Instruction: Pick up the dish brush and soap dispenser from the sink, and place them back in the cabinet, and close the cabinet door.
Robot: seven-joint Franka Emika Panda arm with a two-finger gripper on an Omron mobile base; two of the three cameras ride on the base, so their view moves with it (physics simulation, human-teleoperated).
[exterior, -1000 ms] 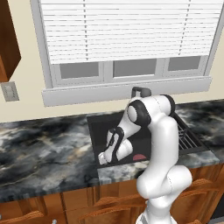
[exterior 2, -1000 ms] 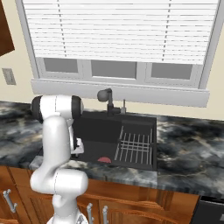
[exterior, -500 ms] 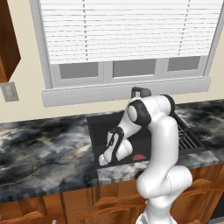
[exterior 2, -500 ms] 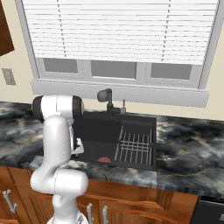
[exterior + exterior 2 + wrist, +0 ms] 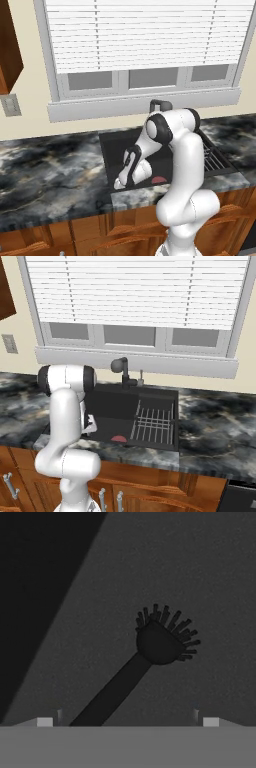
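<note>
- Gripper (image 5: 127, 721) hangs low inside the sink (image 5: 112, 142), jaws spread wide with nothing between them; in the hand view its two pale fingertips (image 5: 45, 722) stand far apart at the bottom edge.
- Dish brush (image 5: 150, 654) lies flat on the dark basin floor right under the hand, its round bristled head pointing away and its handle running back between the spread fingertips, touching neither as far as can be seen.
- From the right base view, a reddish-pink patch (image 5: 119, 439) shows near the front wall of the basin, just beside the wire rack (image 5: 155, 423).
- From the left base view, the same reddish patch (image 5: 158, 179) sits just right of the lowered hand (image 5: 126, 176).
- Wire rack fills the right part of the sink.
- Black faucet (image 5: 121, 370) rises behind the basin, below the window sill (image 5: 135, 360).
- Grey-black marbled countertop (image 5: 50, 167) spreads to both sides of the sink.
- Window (image 5: 145, 40) with white blinds stands above; a wall switch (image 5: 10, 105) sits at the far left.
- Reddish-brown cabinet (image 5: 9, 47) hangs at the upper left; whether its door is open cannot be told.
- Wooden base drawers (image 5: 150, 483) run below the counter.
</note>
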